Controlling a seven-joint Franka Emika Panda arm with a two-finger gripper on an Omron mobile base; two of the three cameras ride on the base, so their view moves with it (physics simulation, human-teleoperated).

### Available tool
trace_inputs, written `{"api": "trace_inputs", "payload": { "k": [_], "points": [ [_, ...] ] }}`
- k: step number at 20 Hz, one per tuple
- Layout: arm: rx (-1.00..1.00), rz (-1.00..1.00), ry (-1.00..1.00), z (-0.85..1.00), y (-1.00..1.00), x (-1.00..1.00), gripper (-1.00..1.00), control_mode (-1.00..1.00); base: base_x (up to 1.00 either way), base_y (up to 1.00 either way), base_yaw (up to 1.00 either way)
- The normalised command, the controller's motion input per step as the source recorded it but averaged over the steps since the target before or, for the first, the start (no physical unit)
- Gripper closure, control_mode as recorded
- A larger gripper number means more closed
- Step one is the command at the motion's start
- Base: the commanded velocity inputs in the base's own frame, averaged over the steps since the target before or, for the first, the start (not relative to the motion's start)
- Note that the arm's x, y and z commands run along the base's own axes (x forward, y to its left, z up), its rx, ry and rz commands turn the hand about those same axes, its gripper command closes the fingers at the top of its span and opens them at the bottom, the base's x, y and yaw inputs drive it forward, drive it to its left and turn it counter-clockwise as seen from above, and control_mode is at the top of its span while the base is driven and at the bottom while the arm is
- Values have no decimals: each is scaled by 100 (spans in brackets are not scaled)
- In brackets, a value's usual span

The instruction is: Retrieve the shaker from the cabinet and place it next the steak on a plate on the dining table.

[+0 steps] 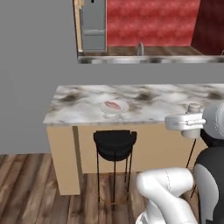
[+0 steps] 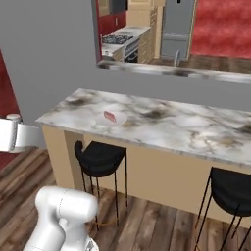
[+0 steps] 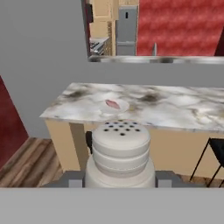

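Marble-topped dining table [image 3: 183, 109] spans mid-frame in the hand view, its plate [image 3: 115, 106] with the steak [image 3: 113, 104] lying straight beyond the upright shaker [image 3: 120, 151], which the gripper [image 3: 120, 178] holds clamped at bottom centre.

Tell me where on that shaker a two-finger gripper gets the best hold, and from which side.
On the shaker's round body, below the perforated cap, fingers closing from two opposite sides with the hand coming in level. It stands upright and the sides are a plain cylinder, while the cap is stepped and would likely slip. The gripper is shut on it low down this way now, short of the dining table.
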Motion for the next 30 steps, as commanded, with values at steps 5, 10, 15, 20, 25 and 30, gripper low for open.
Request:
{"api": "trace_inputs", "payload": {
  "k": [5, 10, 15, 20, 25, 30],
  "points": [
    [0, 0, 0, 0, 0, 0, 100, 100, 92, 2, -2],
    [0, 0, 0, 0, 0, 0, 100, 100, 95, 0, -6],
    [0, 0, 0, 0, 0, 0, 100, 100, 100, 14, -11],
    [0, 0, 0, 0, 0, 0, 100, 100, 90, 12, -16],
    [0, 0, 0, 0, 0, 0, 100, 100, 76, 17, -36],
    [0, 0, 0, 0, 0, 0, 100, 100, 65, 11, -39]
  ]
}}
